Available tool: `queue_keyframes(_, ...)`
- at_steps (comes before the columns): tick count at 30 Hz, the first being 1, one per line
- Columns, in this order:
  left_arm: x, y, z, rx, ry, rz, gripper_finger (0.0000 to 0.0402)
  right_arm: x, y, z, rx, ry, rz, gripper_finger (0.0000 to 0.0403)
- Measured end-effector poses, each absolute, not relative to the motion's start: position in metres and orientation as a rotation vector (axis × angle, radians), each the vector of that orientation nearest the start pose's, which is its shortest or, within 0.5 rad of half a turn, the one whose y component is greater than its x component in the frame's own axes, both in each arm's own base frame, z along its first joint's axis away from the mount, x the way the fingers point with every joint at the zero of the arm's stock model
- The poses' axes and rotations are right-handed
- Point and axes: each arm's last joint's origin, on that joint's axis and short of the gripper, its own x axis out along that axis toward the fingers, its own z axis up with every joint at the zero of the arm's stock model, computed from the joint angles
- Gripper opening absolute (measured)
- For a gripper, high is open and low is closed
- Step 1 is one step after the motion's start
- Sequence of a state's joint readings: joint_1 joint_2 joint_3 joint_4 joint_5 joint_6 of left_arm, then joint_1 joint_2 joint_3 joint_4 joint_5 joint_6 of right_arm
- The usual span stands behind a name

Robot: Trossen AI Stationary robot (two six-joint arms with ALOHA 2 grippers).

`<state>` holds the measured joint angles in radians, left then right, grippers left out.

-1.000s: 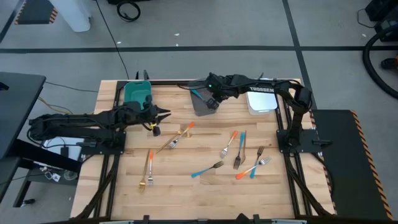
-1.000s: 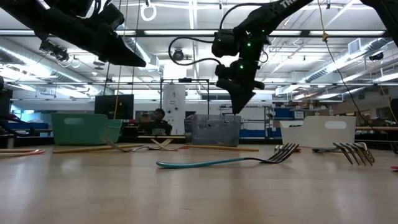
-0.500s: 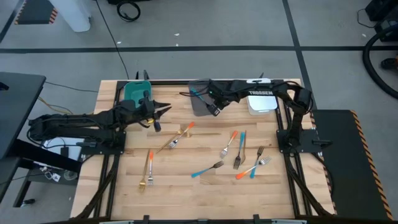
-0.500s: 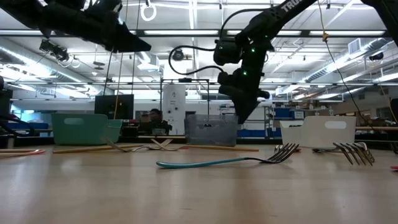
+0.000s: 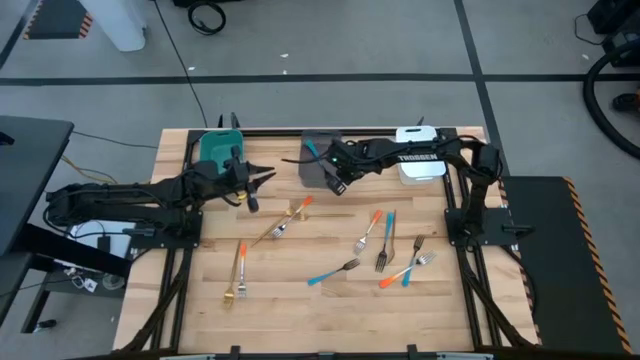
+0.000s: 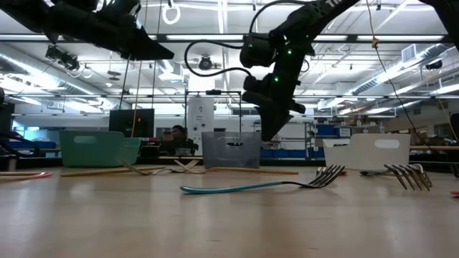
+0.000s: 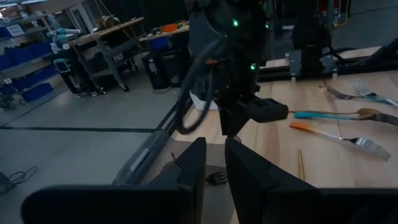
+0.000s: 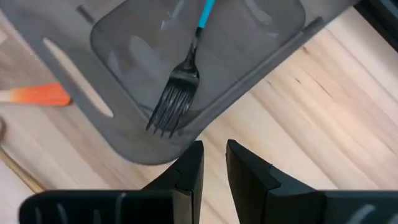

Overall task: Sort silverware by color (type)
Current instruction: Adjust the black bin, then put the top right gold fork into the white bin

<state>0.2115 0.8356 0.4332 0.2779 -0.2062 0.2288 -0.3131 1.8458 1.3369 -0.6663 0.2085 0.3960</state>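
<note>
- Forks: one blue fork [image 8: 184,73] lies inside the grey bin [image 5: 318,160]; the others [image 5: 384,246] lie on the bench [image 5: 300,290] near this bin.
- Right claw [image 5: 335,184] hangs over the grey bin's edge, fingers nearly closed, empty.
- Left claw [image 5: 256,181] hovers beside the teal bin [image 5: 220,148], nearly closed and empty.

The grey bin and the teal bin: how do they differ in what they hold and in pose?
The grey bin holds a blue-handled fork; the teal bin shows nothing inside in the high view. The grey bin sits square to the table edge, with the right claw at its near edge; the teal bin sits square, behind the left claw. Both stand in the table's far row.
</note>
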Motion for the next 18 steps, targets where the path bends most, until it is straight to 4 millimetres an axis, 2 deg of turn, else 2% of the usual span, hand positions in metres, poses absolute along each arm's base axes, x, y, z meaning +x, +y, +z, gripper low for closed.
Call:
queue_keyframes(4,0.182,0.045,0.247,0.217,0.167,0.402,0.0068,0.347,-0.118,0.204,0.331,1.136,-0.679,0.0077)
queue_keyframes(7,0.182,0.044,0.245,0.208,0.19,0.392,0.0068,0.34,-0.113,0.214,0.318,1.164,-0.649,0.0077)
queue_keyframes(13,0.182,0.039,0.238,0.194,0.258,0.357,0.0068,0.341,-0.078,0.217,0.211,1.259,-0.449,0.0077)
queue_keyframes(18,0.182,0.037,0.237,0.15,0.253,0.357,0.0068,0.353,-0.052,0.215,0.138,1.223,-0.266,0.0077)
